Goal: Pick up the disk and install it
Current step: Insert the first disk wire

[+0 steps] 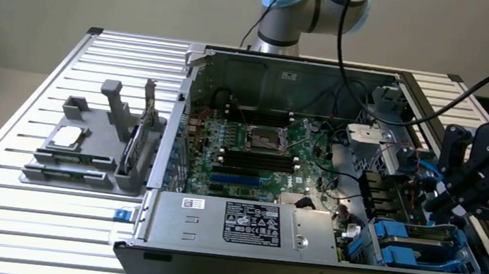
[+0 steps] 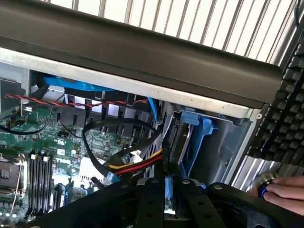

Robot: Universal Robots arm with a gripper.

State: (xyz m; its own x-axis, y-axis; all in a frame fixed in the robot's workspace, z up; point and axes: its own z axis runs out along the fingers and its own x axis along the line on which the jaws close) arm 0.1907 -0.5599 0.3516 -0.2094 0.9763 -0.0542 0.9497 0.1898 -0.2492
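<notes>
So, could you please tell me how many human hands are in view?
1: a hand beside the black keyboard, outside the computer case; others may be hidden.

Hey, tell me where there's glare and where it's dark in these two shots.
Exterior view: light glares off the slatted table at that view's left, while the inside of the computer case lies in shade around the motherboard. Wrist view: the table slats beyond the case wall are washed out white, and the gripper is a dark silhouette.
</notes>
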